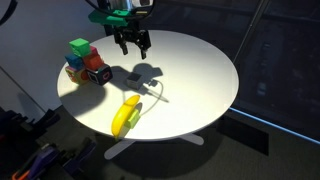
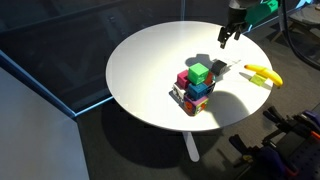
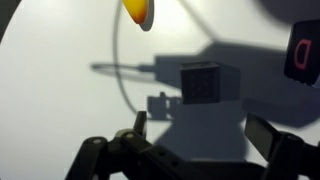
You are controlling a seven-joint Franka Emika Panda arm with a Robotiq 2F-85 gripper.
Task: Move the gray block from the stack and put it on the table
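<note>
Can see the gray block [image 3: 200, 82] resting on the table [image 3: 60, 110], clear of the stack [image 1: 84, 62] and between the stack and the banana [image 1: 125, 118]. Sits in heavy shadow in the wrist view, so hard to tell its faces apart. Shows as a small cube in both exterior views.

Finds the gripper [image 1: 133, 48] hanging above the table, to one side of the stack and roughly over the block. Has its fingers [image 3: 265, 135] spread wide, with nothing between them and touching nothing. Cuts off the lower fingers at the bottom edge of the wrist view.

Catches only a red-and-black corner of the stack at the wrist view's edge, and only the banana's yellow tip. Cannot tell what the thin pale line [image 3: 118, 70] curving away from the stack side is.
</note>
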